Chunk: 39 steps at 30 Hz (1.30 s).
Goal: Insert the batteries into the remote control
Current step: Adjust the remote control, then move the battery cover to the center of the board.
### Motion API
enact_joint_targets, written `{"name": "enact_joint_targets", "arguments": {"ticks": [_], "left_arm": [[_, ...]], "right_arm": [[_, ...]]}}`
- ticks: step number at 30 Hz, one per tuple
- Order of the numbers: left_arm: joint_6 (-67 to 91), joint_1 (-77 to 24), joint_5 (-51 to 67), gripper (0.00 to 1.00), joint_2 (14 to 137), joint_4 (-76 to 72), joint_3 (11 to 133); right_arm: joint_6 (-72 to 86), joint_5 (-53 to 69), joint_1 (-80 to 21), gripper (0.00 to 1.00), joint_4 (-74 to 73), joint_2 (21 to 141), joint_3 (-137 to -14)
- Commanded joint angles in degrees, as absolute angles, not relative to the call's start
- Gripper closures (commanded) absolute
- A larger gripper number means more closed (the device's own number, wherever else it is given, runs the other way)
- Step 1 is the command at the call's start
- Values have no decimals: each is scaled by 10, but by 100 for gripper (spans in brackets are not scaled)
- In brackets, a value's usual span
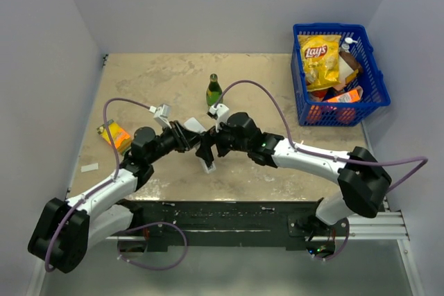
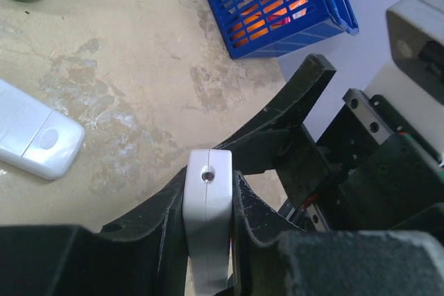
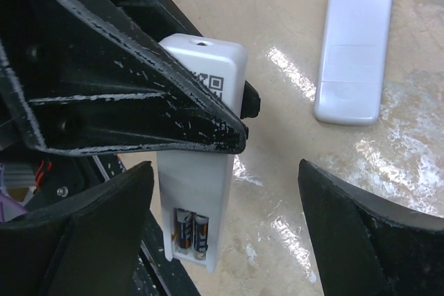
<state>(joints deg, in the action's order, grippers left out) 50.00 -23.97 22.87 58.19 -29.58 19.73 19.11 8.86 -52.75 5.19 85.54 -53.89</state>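
Note:
My left gripper [image 2: 208, 192] is shut on the white remote control [image 2: 207, 206], squeezing its broad front and back faces above the table. In the right wrist view the remote control [image 3: 201, 171] shows its back, with a QR label and an open compartment at its lower end. Two batteries [image 3: 189, 233] sit side by side in that compartment. My right gripper [image 3: 225, 171] stands open around the remote's lower half and holds nothing. A second white remote [image 3: 352, 50] lies flat on the table beside it, and the left wrist view also shows this second remote. From above, both grippers meet at mid-table [image 1: 201, 143].
A green bottle [image 1: 214, 91] stands just behind the grippers. A blue basket [image 1: 371, 81] with a chips bag and other packets sits at the back right. An orange packet [image 1: 114, 135] and a small white scrap [image 1: 89, 167] lie at the left.

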Motion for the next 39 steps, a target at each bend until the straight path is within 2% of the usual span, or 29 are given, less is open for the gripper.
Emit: {"name": "enact_joint_targets", "arguments": {"ticks": [1, 5, 8, 10, 11, 13, 14, 15, 16, 17, 18, 20, 21, 23, 26, 29, 34, 39], "left_arm": [[510, -258, 198, 100, 596, -360, 234], [510, -273, 181, 100, 608, -367, 239], [507, -282, 166, 100, 614, -363, 245], [499, -286, 156, 100, 617, -350, 250], [496, -287, 152, 100, 617, -342, 256], [489, -288, 133, 99, 616, -310, 262], [485, -288, 124, 95, 614, -298, 270], [482, -288, 115, 82, 609, -284, 275], [474, -288, 93, 73, 605, -253, 279], [469, -288, 81, 65, 600, -234, 292], [458, -288, 67, 46, 588, -215, 298], [447, -288, 13, 31, 576, -146, 324], [446, -287, -14, 20, 565, -117, 335], [446, -287, -93, 12, 556, -27, 370], [464, -286, -205, 7, 548, 101, 415], [489, -259, -272, 7, 546, 198, 445], [515, -97, -271, 12, 532, 307, 453], [501, 0, -341, 9, 565, 372, 491]], "right_arm": [[192, 65, -529, 16, 76, 860, -544], [192, 47, -534, 30, 69, 866, -547], [187, 33, -536, 45, 50, 867, -554], [185, 23, -537, 60, 36, 862, -555], [182, 18, -537, 74, 32, 860, -555], [179, 5, -537, 85, 19, 851, -553], [176, 1, -537, 93, 14, 846, -551], [176, 1, -537, 97, 5, 846, -551], [171, -10, -537, 100, 2, 843, -551], [166, -25, -536, 100, 2, 843, -551], [164, -34, -536, 100, -18, 842, -551], [156, -47, -534, 100, -30, 844, -553], [155, -63, -532, 100, -40, 844, -554], [149, -76, -526, 100, -53, 845, -554], [137, -106, -515, 100, -63, 839, -551], [122, -122, -502, 100, -63, 828, -542], [124, -117, -493, 100, -50, 802, -521], [127, -109, -490, 100, -52, 769, -509]]}}
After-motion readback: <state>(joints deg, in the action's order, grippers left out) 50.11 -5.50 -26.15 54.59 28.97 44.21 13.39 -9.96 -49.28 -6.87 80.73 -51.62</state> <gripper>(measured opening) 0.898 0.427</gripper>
